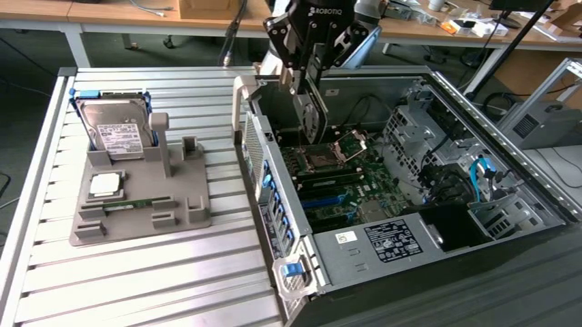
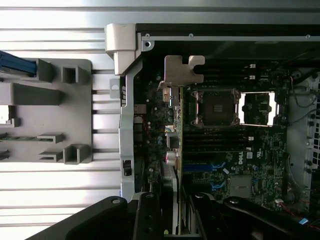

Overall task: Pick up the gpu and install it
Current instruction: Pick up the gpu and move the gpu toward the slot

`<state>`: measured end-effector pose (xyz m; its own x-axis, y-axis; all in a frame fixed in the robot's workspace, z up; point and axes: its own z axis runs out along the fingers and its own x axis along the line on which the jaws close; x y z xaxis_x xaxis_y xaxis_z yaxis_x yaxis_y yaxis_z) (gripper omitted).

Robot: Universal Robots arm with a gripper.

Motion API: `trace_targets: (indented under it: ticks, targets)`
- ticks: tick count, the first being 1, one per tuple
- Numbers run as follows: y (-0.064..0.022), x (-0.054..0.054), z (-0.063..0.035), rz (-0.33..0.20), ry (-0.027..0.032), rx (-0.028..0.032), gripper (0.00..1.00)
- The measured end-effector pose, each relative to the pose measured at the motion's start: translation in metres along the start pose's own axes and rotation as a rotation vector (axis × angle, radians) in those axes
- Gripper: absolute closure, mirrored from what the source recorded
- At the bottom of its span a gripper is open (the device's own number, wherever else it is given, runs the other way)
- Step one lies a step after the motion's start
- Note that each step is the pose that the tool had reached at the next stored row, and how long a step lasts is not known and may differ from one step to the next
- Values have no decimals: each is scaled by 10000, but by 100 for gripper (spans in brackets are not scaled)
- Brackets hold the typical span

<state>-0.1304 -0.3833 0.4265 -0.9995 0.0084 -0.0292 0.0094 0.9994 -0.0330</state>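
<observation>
Black pincer [image 1: 306, 87] grips the gpu [image 1: 315, 117] upright inside the open computer case [image 1: 514, 151].

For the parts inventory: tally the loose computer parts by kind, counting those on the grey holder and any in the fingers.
Hard drive: 1
Processor chip: 1
Memory stick: 1
gpu: 1, held in the gripper above the open case
Total: 4
</observation>
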Motion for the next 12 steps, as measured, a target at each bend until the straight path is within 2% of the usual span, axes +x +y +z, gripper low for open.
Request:
trace_targets:
  ticks: [12]
  targets:
    - [1, -55, 31, 1, 0, 8, 73]
